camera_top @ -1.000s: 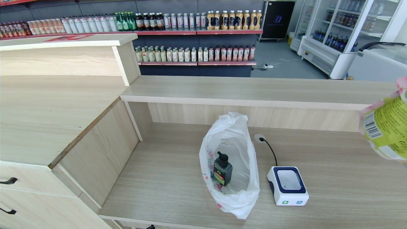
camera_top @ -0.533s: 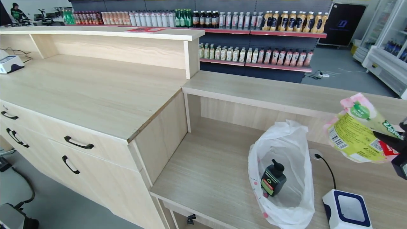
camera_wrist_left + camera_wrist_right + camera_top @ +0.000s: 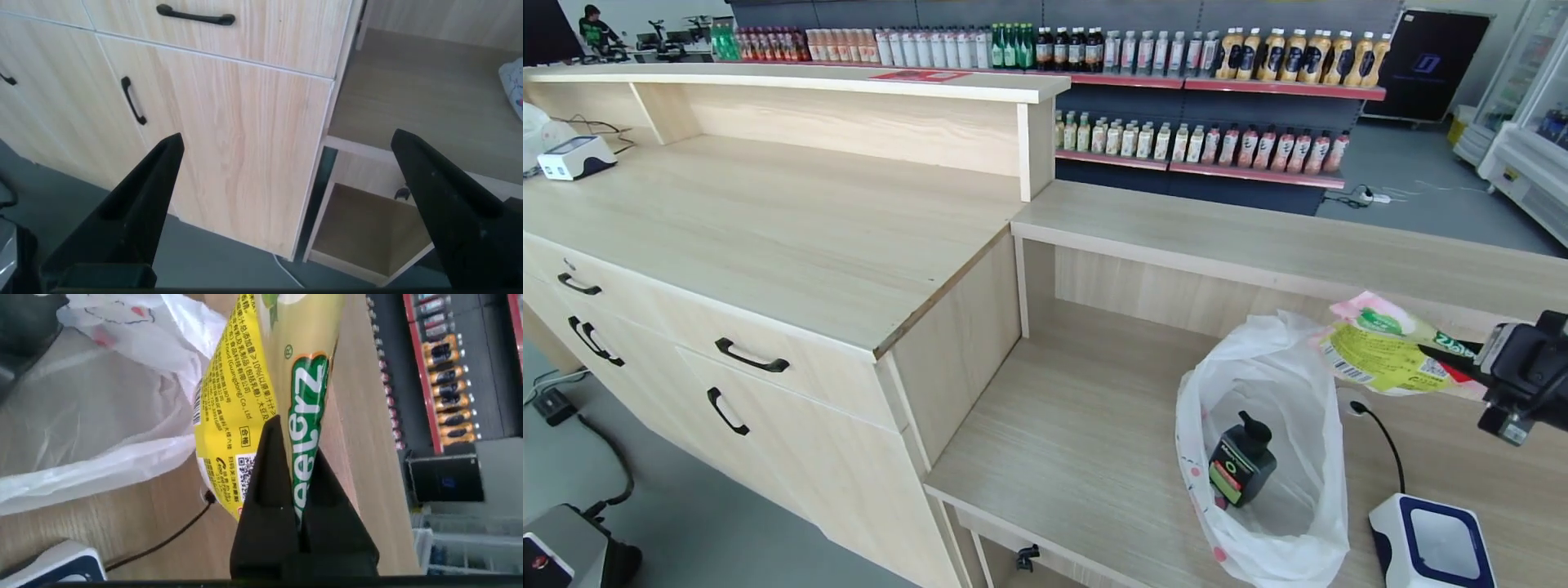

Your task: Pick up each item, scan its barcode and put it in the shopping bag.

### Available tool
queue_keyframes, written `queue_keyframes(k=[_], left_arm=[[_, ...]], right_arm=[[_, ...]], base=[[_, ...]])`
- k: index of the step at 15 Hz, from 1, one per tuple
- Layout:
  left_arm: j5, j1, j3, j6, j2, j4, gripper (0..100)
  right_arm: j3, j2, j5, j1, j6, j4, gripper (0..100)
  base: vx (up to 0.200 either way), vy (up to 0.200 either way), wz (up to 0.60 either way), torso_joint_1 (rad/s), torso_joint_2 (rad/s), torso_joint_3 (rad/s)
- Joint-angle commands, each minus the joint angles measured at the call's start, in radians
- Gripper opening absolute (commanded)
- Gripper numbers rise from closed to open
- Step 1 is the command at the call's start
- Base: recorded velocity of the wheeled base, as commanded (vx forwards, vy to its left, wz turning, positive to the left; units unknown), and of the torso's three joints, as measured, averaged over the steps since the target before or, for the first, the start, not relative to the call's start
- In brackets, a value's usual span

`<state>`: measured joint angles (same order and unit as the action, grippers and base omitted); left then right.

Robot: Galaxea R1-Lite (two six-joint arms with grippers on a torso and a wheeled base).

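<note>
Pump bottle (image 3: 1240, 471) in shopping bag (image 3: 1262, 359) on bench (image 3: 1078, 433); scanner (image 3: 1433, 543) right, nearer; pouch (image 3: 1384, 355) over bag's far-right rim.

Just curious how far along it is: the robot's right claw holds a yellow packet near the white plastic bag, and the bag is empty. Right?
Not quite. The bag is not empty: a dark pump bottle stands inside it, as the head view shows. The right gripper does hold the yellow packet near the bag.
</note>
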<state>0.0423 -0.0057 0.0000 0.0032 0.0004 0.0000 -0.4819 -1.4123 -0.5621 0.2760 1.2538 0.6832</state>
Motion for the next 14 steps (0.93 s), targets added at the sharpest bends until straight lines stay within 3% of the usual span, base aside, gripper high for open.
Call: queue_keyframes(k=[1,14], left_arm=[[0.001,0.0,0.0,0.0,0.001,0.0,100],[-0.001,0.0,0.0,0.0,0.001,0.0,100]], right_arm=[[-0.001,-0.116,-0.093,0.091,0.108,0.002,0],[-0.009,-0.283,-0.234,0.108,0.453,0.01,0]], base=[[0.0,0.0,0.0,0.0,0.0,0.0],[0.0,0.0,0.0,0.0,0.0,0.0]])
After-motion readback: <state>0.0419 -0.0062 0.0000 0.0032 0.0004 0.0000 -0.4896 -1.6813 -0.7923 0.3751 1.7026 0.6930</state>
